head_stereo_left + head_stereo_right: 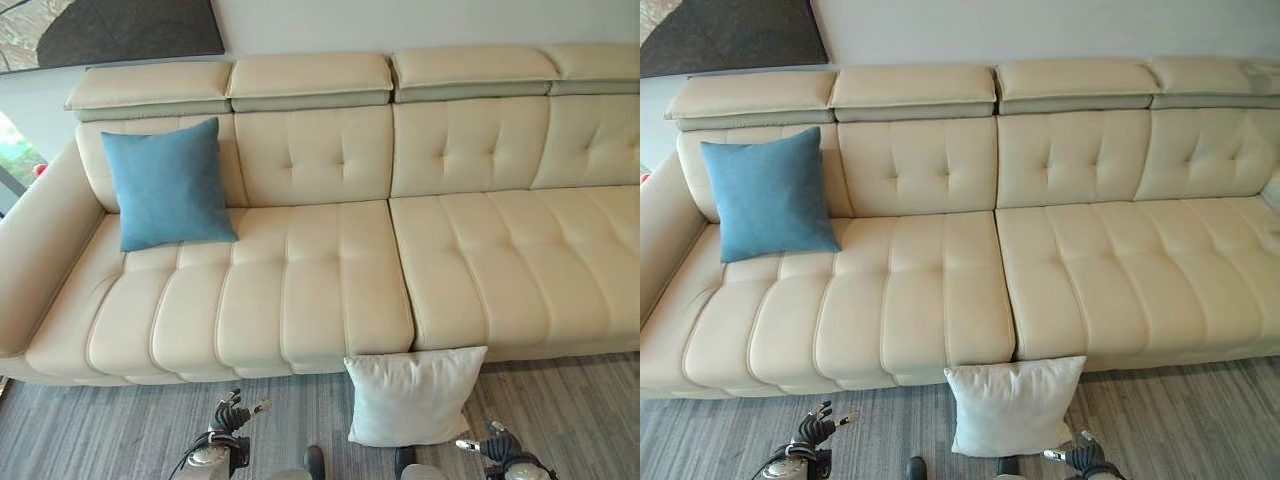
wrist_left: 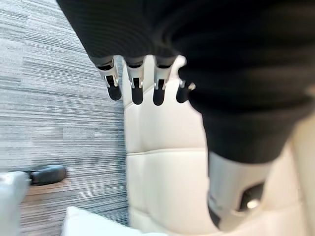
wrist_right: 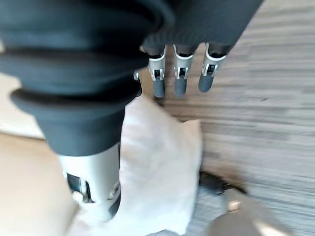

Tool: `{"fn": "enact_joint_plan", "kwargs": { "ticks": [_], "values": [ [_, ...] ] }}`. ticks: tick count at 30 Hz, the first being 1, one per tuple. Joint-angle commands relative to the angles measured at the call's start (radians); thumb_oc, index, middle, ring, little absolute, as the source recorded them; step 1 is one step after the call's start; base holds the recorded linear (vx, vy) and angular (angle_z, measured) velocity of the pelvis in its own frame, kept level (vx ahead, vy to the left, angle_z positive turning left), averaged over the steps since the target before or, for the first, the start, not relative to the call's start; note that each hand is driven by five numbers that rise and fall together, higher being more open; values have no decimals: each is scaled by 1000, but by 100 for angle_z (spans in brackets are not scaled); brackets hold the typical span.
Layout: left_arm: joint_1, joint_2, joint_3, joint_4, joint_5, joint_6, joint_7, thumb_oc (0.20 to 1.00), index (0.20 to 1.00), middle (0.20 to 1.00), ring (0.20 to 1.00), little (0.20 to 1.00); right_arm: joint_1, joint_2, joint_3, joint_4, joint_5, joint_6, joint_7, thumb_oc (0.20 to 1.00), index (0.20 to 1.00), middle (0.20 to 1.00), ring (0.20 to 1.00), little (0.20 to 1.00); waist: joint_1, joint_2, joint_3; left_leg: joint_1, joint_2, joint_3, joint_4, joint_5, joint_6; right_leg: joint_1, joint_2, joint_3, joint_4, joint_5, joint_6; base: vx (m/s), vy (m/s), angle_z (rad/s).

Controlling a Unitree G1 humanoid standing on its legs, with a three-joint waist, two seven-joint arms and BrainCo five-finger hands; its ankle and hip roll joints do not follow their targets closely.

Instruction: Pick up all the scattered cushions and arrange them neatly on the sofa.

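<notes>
A white cushion (image 1: 412, 393) stands on the floor, leaning against the front of the cream sofa (image 1: 330, 290) near its middle seam. A blue cushion (image 1: 168, 184) rests upright on the sofa's left seat against the backrest. My left hand (image 1: 232, 415) hangs low over the floor, left of the white cushion, with its fingers (image 2: 135, 88) straight and holding nothing. My right hand (image 1: 490, 443) is just to the right of the white cushion (image 3: 162, 167); its fingers (image 3: 179, 81) are also straight and hold nothing.
The grey striped carpet (image 1: 90, 430) runs along the sofa's front. The right seats (image 1: 520, 260) of the sofa carry nothing. A dark picture (image 1: 120, 28) hangs on the wall behind the left end, and the left armrest (image 1: 40, 250) bounds that end.
</notes>
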Motion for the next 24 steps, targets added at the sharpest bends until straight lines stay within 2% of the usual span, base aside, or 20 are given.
{"fn": "enact_joint_plan", "kwargs": {
  "ticks": [1,2,3,5,7,9,10,12,16,20,22,24],
  "values": [
    [-42,21,5,39,52,-20,4,1000,1000,1000,1000,1000,-30,-12,-12,22,2,-4,-30,1000,1000,1000,1000,1000,8,14,32,-10,-4,27,-6,-45,-9,-53,93,-61,85,-133,-15,-97,73,-105],
    [-49,24,14,63,59,-20,8,1000,1000,1000,1000,1000,-36,-8,-13,37,-2,-3,-33,1000,1000,1000,1000,1000,17,14,38,-11,5,56,-6,-52,-7,-71,72,-106,111,-131,-4,-51,53,-140],
    [-58,31,22,109,73,-25,12,1000,1000,1000,1000,1000,-43,-1,-18,66,-7,-2,-36,1000,1000,1000,1000,1000,6,16,40,-7,16,83,-6,-56,-10,-92,46,-97,119,-112,5,-39,54,-133],
    [-69,32,26,128,70,-29,13,1000,1000,1000,1000,1000,-47,-2,-23,75,-5,-2,-35,1000,1000,1000,1000,1000,5,16,40,-4,20,84,-6,-57,-9,-96,39,-75,114,-104,7,9,10,-74],
    [-90,29,31,164,63,-31,19,1000,1000,1000,1000,1000,-44,3,-38,80,4,-1,-40,1000,1000,1000,1000,1000,0,15,35,1,29,88,-6,-61,-9,-96,6,-38,90,-74,10,49,-46,-14],
    [-107,26,29,180,60,-31,28,1000,1000,1000,1000,1000,-44,9,-38,80,1,3,-47,1000,1000,1000,1000,1000,1,7,30,5,36,93,-6,-63,-11,-80,-21,-39,57,-52,19,89,-137,-20],
    [-115,26,30,177,55,-33,35,1000,1000,1000,1000,1000,-50,11,-32,71,0,2,-51,1000,1000,1000,1000,1000,4,-4,23,4,38,108,-6,-67,-16,-78,-24,-51,12,-39,27,114,-168,-25],
    [-130,16,29,201,60,-31,33,1000,1000,1000,1000,1000,-65,13,-11,72,-20,8,-51,1000,1000,1000,1000,1000,3,-22,0,1,42,140,-6,-67,-29,-85,-18,-57,-13,-54,45,167,-236,-31],
    [-139,3,23,209,60,-28,38,1000,1000,1000,1000,1000,-72,-1,3,46,-34,9,-49,1000,1000,1000,1000,1000,-5,-18,-3,-5,55,137,-6,-57,-40,-82,-3,-60,-13,-69,33,114,-185,-33],
    [-197,-25,14,240,13,-36,75,1000,1000,1000,1000,1000,-128,-25,36,22,-29,8,-69,1000,1000,1000,1000,1000,-15,-1,42,-53,65,112,-6,-37,-49,-120,8,-73,-13,-73,13,-23,-158,-2],
    [-273,-43,14,254,-86,-56,127,1000,1000,1000,1000,1000,-219,-43,74,-19,-4,0,-103,1000,1000,1000,1000,1000,-15,12,98,-132,72,88,-6,-4,-49,-215,15,-77,40,-81,-3,-135,-163,22],
    [-307,-45,14,260,-111,-64,139,1000,1000,1000,1000,1000,-256,-48,79,-46,19,-8,-114,1000,1000,1000,1000,1000,-14,11,116,-178,73,80,9,4,-48,-268,14,-73,76,-86,-8,-130,-88,20]
  ]
}}
